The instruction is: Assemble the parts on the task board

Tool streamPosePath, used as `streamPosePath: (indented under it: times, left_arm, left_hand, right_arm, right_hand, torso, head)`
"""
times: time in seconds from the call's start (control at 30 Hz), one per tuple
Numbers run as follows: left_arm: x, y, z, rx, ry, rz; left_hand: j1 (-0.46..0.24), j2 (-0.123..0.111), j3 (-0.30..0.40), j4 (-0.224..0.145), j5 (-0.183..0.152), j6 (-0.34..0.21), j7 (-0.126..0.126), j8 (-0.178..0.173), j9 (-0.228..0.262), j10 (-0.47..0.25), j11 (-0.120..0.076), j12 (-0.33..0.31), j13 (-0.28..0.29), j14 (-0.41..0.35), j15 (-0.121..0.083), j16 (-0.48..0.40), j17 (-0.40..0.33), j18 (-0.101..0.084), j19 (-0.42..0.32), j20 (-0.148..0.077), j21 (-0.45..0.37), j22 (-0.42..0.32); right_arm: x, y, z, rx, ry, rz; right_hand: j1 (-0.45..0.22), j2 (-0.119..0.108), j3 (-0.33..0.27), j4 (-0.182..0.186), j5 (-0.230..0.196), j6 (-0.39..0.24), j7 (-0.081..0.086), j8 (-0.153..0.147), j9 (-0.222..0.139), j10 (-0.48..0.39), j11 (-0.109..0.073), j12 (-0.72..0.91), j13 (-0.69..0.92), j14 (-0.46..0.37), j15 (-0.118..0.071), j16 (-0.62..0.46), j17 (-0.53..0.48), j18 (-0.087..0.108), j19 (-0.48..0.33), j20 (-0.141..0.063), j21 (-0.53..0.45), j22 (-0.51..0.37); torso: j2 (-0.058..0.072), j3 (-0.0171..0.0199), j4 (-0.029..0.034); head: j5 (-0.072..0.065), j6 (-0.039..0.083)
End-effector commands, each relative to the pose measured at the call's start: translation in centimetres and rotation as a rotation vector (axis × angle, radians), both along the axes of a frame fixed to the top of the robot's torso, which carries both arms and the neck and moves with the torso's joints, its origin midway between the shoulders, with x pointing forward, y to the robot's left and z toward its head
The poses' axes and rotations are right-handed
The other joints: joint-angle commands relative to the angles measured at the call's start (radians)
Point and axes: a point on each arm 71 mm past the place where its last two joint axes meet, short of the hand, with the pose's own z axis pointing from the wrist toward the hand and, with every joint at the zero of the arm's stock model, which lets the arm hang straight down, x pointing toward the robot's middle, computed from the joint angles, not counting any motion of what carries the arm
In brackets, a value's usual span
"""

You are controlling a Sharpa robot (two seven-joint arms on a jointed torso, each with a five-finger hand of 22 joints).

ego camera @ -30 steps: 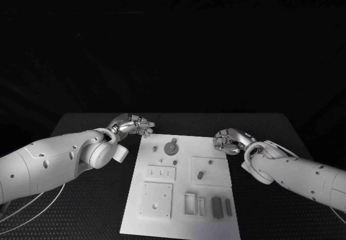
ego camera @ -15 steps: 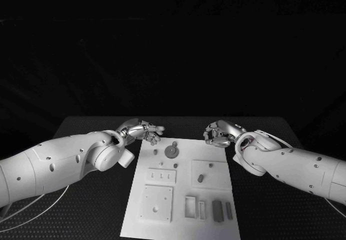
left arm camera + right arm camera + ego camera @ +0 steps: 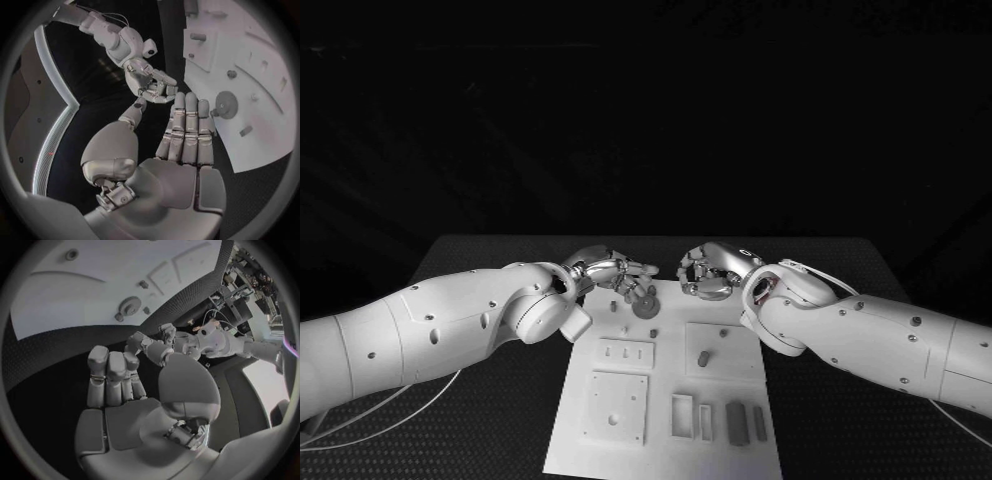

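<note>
Both silver robot hands have drawn together over the far end of the white task board [image 3: 664, 400] within the last second, each arm swinging inward from its side of the black bench [image 3: 834, 420]. Left robot hand [image 3: 620, 274] hovers at the board's far left corner, its fingers stretched out straight and side by side, released and grasping nothing; in the left wrist view its fingertips [image 3: 187, 102] reach toward a round grey disc part [image 3: 225, 104] on the board. Right robot hand [image 3: 707, 273] hangs just beside it at the board's far edge, its fingers curled in toward the palm with nothing seen between them. The two robot hands sit near each other without touching. The disc part [image 3: 645, 297] lies on the board just under the left robot hand. Nearer the robot, the board carries a small grey peg [image 3: 702, 356] in a raised square plate, a plate with three slots [image 3: 623, 351], a larger square plate [image 3: 616, 402], and dark rectangular pieces [image 3: 734, 421] along the near edge.
</note>
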Motion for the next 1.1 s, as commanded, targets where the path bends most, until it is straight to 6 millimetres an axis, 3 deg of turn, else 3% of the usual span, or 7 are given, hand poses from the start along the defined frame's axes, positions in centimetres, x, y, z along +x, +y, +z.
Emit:
streamPosePath:
  times: [0.03,0.13,0.43,1.1]
  left_arm:
    - [-0.1,-0.7,-0.1,0.028,0.012,-0.005]
    - [-0.1,-1.2,-0.1,0.026,0.014,-0.009]
    - [-0.1,-1.6,-0.2,0.025,0.02,-0.012]
    - [-0.2,-1.9,-0.6,0.07,0.05,-0.035]
  left_hand:
    - [-0.009,0.002,0.003,0.003,-0.004,0.009,-0.001,0.004,-0.002,-0.005,0.005,-0.006,0.001,-0.007,0.002,0.006,0.002,0.005,0.0,-0.004,0.005,0.016]
    - [-0.009,0.004,0.004,0.002,-0.004,0.012,-0.002,0.005,-0.002,-0.006,0.004,-0.007,0.001,-0.007,0.002,0.006,0.002,0.005,-0.001,-0.004,0.006,0.016]
    - [-0.007,0.013,0.007,0.001,-0.003,0.016,-0.004,0.005,-0.004,-0.008,0.003,-0.009,0.001,-0.008,0.002,0.007,0.003,0.005,-0.001,-0.004,0.006,0.016]
    - [-0.011,0.034,0.008,-0.014,-0.002,0.074,-0.027,0.026,-0.006,0.028,-0.014,0.006,0.015,-0.002,-0.002,0.016,0.007,0.004,0.001,-0.008,0.013,0.016]
  right_arm:
    - [-0.3,0.9,0.1,-0.021,-0.008,0.022]
    - [-0.5,1.7,0.2,-0.015,-0.011,0.039]
    - [-1.3,3.2,0.4,0.003,-0.012,0.079]
    - [-1.7,4.3,0.6,0.014,-0.017,0.105]
  right_hand:
    - [-0.005,0.006,0.007,0.0,-0.002,0.164,-0.015,0.006,0.001,-0.008,-0.014,0.001,0.001,0.002,-0.003,-0.001,0.0,0.058,0.007,-0.003,-0.001,0.009]
    - [-0.005,0.006,0.008,0.0,-0.002,0.163,-0.015,0.006,0.002,-0.008,-0.014,0.001,0.001,0.002,-0.003,-0.001,0.0,0.058,0.007,-0.003,-0.001,0.009]
    - [-0.006,0.006,0.009,-0.001,-0.002,0.163,-0.015,0.006,0.002,-0.008,-0.014,0.0,0.001,0.003,-0.003,0.0,0.0,0.058,0.008,-0.003,-0.001,0.008]
    - [-0.008,0.006,0.013,-0.002,-0.001,0.163,-0.015,0.006,0.004,-0.006,-0.014,0.0,0.001,0.005,-0.003,0.001,0.001,0.058,0.01,-0.003,-0.001,0.008]
  torso:
    - [0.0,0.0009,0.0031]
    - [0.0,-0.0001,-0.0012]
    - [0.0,0.0013,-0.0009]
    - [0.0,-0.0007,0.0007]
  head:
    - [-0.001,0.002]
    - [0.001,0.0]
    - [0.003,-0.001]
    - [0.001,-0.006]
